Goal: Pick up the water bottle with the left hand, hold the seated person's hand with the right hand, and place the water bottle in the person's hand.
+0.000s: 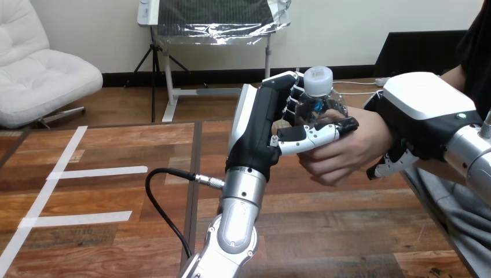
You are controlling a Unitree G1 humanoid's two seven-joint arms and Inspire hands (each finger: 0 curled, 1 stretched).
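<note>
White tape strips [98,171] lie on the wooden table [324,231], well to the left of the left hand [260,124]. A black cable [159,202] loops over the wood toward that arm's silver forearm, just below the hand. The left hand is raised above the table with its white-shelled back facing left. Its fingers are curled round a clear plastic water bottle [321,104] and its thumb [315,134] lies across the front of the bottle.

The bottle stands roughly upright in this grasp, and its white cap [318,80] rises above the fingers. Just under the thumb, on its right side, is the person's hand [341,153]. Its fingers are curled and it touches the bottle's lower part, but whether it grips the bottle cannot be told.

Further right, the right hand [425,104] sits over the person's wrist. Its white back faces up and its fingertips [385,168] hook beneath the wrist, so the hand is closed around it. The right hand is near the bottle but not touching it.
</note>
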